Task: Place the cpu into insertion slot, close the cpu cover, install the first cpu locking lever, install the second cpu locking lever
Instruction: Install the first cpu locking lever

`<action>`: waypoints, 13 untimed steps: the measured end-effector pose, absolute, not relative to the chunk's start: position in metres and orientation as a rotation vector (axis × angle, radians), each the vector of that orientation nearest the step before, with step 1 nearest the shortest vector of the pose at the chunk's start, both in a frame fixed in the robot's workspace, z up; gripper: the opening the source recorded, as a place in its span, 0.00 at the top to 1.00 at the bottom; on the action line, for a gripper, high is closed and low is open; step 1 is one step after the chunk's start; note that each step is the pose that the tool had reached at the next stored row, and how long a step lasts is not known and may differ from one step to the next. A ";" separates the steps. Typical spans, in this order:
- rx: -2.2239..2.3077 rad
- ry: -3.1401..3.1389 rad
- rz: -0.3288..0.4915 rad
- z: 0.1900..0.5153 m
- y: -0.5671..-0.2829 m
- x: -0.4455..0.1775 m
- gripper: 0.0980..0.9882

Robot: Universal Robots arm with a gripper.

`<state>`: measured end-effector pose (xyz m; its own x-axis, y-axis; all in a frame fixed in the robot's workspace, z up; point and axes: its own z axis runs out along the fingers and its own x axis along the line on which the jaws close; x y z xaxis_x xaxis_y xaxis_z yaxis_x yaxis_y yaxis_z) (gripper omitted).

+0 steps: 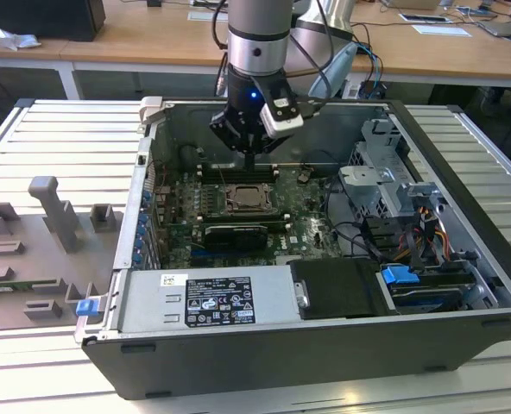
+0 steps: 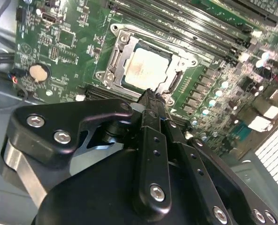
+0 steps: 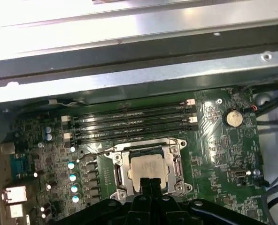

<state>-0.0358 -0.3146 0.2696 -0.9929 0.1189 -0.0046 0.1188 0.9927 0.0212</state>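
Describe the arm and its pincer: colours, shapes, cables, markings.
The arm is a silver-grey cylinder ending in a black wrist with a small blue light. A white camera box is mounted beside the wrist, and a thin dark cable hangs next to the arm. The pincer is matt black, built of angular linked bars fixed with silver screws.
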 end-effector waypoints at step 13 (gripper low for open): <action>0.064 3.115 0.043 0.268 -0.315 -0.073 0.99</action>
